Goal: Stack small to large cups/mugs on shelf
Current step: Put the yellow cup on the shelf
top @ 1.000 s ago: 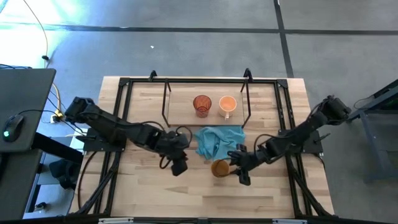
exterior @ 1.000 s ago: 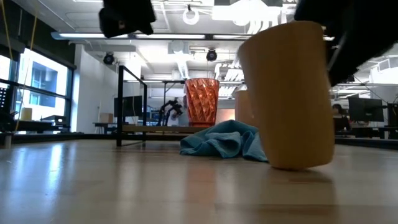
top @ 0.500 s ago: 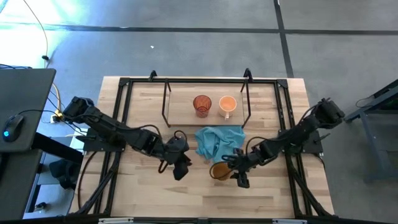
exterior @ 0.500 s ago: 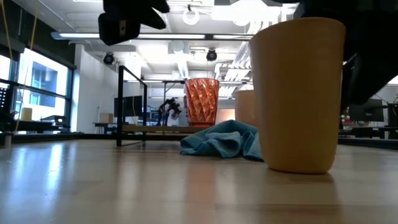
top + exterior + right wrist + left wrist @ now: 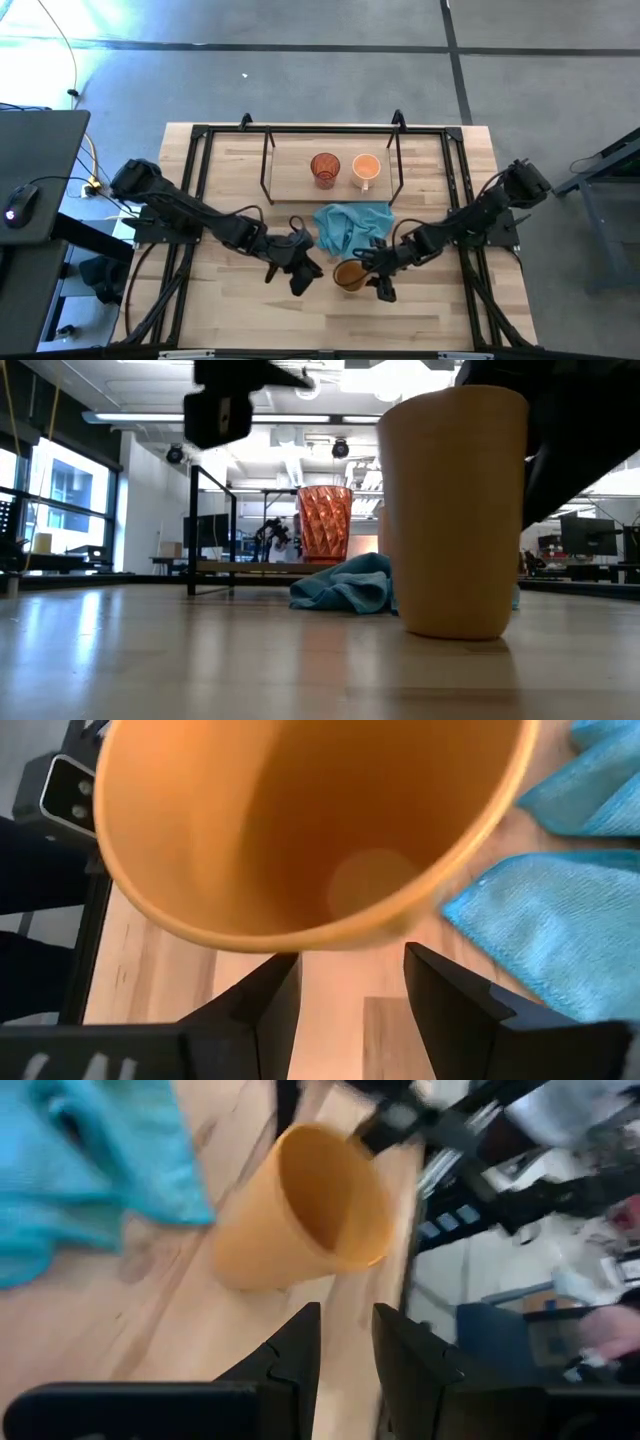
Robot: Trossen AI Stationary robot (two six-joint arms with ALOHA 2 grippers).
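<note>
**Amber cup between two pincers, two cups already on the shelf**

The amber-brown cup (image 5: 350,274) stands upright on the counter (image 5: 240,320), directly ahead of the right pincer (image 5: 380,278). That pincer's fingers (image 5: 455,995) stand moderately apart with only bare wood between them; the cup's rim looms just beyond the tips, and whether they touch its wall I cannot tell. The left pincer (image 5: 303,274) sits on the cup's opposite side, near but apart, its fingers narrowly parted and holding nothing. The teal cloth (image 5: 345,226) lies just beyond the cup, away from both pincers.

Farther off behind the cloth, the red ribbed cup (image 5: 324,169) and the light orange mug (image 5: 366,168) stand side by side on the shelf (image 5: 290,180).

The amber cup looks like thin, stiff plastic: light, smooth and tapered, so likely to slip upward out of a squeeze or tip if nudged low. A hold across the rim, one finger inside and one outside, seems safest.
</note>
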